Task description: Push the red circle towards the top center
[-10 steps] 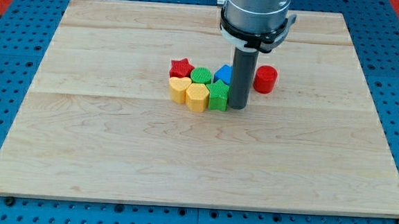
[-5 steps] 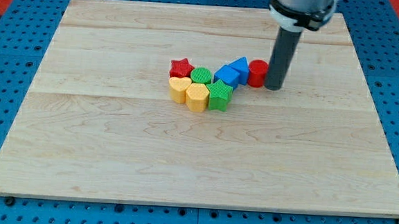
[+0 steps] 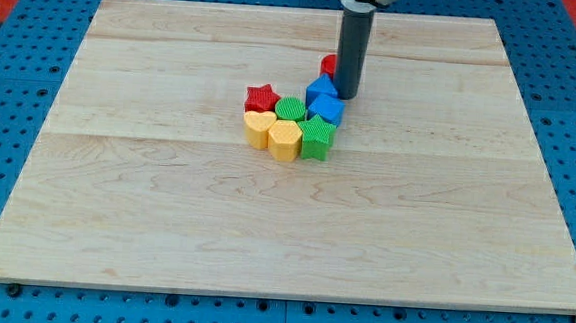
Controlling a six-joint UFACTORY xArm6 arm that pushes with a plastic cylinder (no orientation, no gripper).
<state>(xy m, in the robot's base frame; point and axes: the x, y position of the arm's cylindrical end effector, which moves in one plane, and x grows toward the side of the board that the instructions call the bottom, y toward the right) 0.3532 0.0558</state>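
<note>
The red circle (image 3: 328, 65) is mostly hidden behind my rod; only its left edge shows, above the blue blocks. My tip (image 3: 346, 95) rests on the board just right of the upper blue block (image 3: 319, 88) and touches or nearly touches the red circle. A second blue block (image 3: 326, 109) lies just below the first.
A cluster lies left of and below the tip: a red star (image 3: 261, 98), a green round block (image 3: 291, 109), a green ridged block (image 3: 316, 140), a yellow heart-like block (image 3: 258, 129) and a yellow hexagon-like block (image 3: 283, 139). The wooden board (image 3: 144, 223) sits on a blue pegboard.
My tip swung from beside the cluster round the right of the red circle, then moved left and up. The red circle slid left and upward; the upper blue block shifted with it.
</note>
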